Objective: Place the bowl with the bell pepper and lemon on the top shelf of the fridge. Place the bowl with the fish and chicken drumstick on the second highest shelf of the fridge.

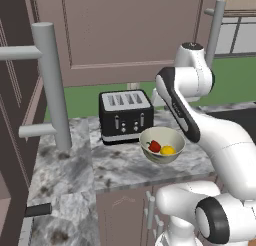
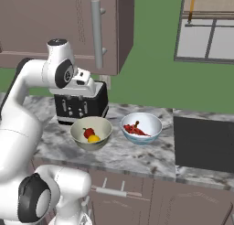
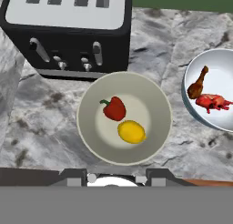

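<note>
Bowl (image 3: 124, 118) with pepper (image 3: 114, 108) and lemon (image 3: 131, 131) sits on tabletop (image 3: 45, 118) before toaster (image 3: 68, 32). Rigid, slippery; loose contents roll. Grip near rim, keep level. Fingers' opening: cannot tell.

Glossy white arm with dark joints

The arm (image 1: 215, 135) is all smooth, rounded white shells, pretty chunky, with dark grey-black rings at the joints and a black strip running down one link. Up near the hand (image 2: 87, 84) there's a boxy white block with small dark details, and a dark cap sits on top of the highest joint.
</note>
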Available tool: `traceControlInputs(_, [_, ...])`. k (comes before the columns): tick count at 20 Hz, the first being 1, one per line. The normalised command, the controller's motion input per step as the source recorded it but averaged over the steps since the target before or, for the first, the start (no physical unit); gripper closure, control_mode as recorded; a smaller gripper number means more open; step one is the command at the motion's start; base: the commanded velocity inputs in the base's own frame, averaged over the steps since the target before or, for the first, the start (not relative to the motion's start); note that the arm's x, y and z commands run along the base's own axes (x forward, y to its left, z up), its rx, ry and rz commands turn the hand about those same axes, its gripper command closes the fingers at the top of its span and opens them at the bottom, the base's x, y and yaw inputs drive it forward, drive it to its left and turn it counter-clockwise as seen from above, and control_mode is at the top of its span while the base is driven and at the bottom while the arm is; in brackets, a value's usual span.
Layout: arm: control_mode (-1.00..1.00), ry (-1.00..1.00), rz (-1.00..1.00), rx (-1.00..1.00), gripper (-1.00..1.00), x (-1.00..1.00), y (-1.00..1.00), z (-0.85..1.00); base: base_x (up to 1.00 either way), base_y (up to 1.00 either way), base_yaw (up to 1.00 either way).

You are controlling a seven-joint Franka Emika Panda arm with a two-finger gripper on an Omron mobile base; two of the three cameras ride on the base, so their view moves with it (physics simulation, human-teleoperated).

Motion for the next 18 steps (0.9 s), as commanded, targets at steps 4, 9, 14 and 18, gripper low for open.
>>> traceControlInputs(4, [-1.0, 0.03, 0.0, 0.0, -1.0, 0.0, 0.0, -0.01, 0.0, 0.0, 0.0])
traceControlInputs(9, [-1.0, 0.0, -0.11, 0.03, -1.0, -0.39, -0.33, -0.16, 0.0, 0.0, 0.0])
traceControlInputs(14, [-1.0, 0.01, -0.42, 0.14, -1.0, -0.77, -0.75, -0.5, 0.0, 0.0, 0.0])
traceControlInputs(18, [-1.0, 0.09, -0.45, 0.07, -1.0, -0.38, -0.58, -0.76, 0.0, 0.0, 0.0])
